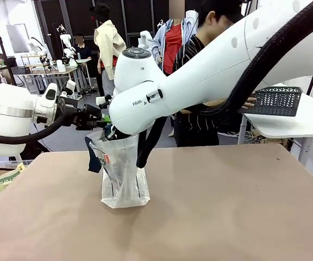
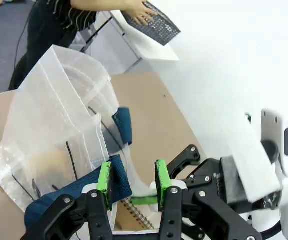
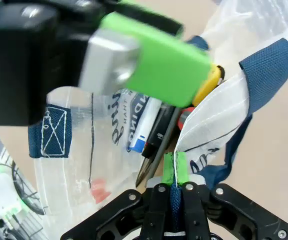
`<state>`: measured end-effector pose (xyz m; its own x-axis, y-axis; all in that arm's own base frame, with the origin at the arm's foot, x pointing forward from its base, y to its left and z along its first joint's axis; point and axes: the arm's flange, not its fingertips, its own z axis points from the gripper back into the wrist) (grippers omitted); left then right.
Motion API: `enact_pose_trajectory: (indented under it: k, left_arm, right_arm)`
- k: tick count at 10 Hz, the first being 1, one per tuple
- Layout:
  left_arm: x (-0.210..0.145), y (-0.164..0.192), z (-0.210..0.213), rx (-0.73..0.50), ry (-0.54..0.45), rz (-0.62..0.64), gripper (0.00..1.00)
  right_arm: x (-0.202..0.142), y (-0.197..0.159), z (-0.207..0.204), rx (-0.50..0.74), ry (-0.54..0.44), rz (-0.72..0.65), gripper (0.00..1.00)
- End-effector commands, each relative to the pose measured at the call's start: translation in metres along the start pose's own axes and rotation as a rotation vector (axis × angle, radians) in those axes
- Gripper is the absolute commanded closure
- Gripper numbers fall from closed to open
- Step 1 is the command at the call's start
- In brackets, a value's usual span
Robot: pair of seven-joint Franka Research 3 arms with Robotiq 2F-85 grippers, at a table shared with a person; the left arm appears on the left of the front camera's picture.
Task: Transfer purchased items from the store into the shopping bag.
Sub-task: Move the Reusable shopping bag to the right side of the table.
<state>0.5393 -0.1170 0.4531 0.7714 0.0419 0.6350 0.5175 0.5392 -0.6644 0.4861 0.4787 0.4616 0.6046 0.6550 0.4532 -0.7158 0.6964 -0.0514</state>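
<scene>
The shopping bag [image 1: 125, 174] stands upright on the brown table, whitish and see-through with navy straps. My right gripper [image 3: 174, 167] is shut on one navy strap at the bag's rim. In the right wrist view the bag [image 3: 84, 150] holds purchased items: a blue and white marker pen, black sticks [image 3: 156, 142] and something yellow [image 3: 211, 80]. My left gripper [image 1: 99, 120] hovers at the bag's mouth. In its own view the left gripper [image 2: 132, 175] has its green pads apart, a navy strap [image 2: 120, 180] lying against one pad. The store [image 1: 276, 101], a dark lattice basket, sits on a side table.
A person in a striped top [image 1: 192, 51] stands at the far side with a hand [image 2: 139, 12] on the basket [image 2: 159, 27]. The white side table [image 1: 303, 122] is at the far right. My right arm [image 1: 200, 76] crosses above the bag. Greenish packets [image 1: 4, 179] lie off the table's left edge.
</scene>
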Motion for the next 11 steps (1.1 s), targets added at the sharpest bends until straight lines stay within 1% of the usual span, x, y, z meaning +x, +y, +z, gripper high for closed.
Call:
enact_pose_trajectory:
  k: [1, 2, 3, 4, 5, 8, 9, 10, 11]
  left_arm:
    - [0.005, 0.013, -0.024, -0.027, -0.037, -0.014, 0.55]
    - [0.005, 0.012, -0.028, -0.018, -0.024, -0.014, 0.55]
    - [0.004, 0.010, -0.032, 0.020, -0.019, -0.013, 0.55]
    - [0.006, 0.006, -0.038, 0.084, 0.002, -0.030, 0.55]
    - [0.006, 0.006, -0.038, 0.084, 0.002, -0.030, 0.55]
    - [0.006, -0.004, -0.049, 0.198, 0.033, -0.056, 0.55]
    - [0.006, -0.004, -0.050, 0.208, 0.044, -0.055, 0.55]
    - [0.009, 0.000, -0.052, 0.231, 0.049, -0.035, 0.55]
    - [0.011, 0.005, -0.052, 0.255, 0.050, -0.013, 0.58]
  right_arm:
    - [0.008, 0.007, -0.006, -0.015, 0.005, 0.037, 1.00]
    - [0.008, 0.015, -0.004, -0.012, 0.000, 0.049, 1.00]
    - [0.009, 0.022, -0.003, -0.012, -0.006, 0.063, 1.00]
    - [0.012, 0.030, -0.003, -0.002, -0.024, 0.089, 1.00]
    - [0.012, 0.030, -0.003, -0.002, -0.024, 0.089, 1.00]
    - [0.014, 0.036, -0.004, -0.002, -0.030, 0.096, 1.00]
    - [0.015, 0.038, -0.004, -0.005, -0.031, 0.099, 1.00]
    - [0.014, 0.038, -0.004, -0.006, -0.033, 0.099, 1.00]
    - [0.014, 0.036, -0.003, -0.008, -0.037, 0.095, 1.00]
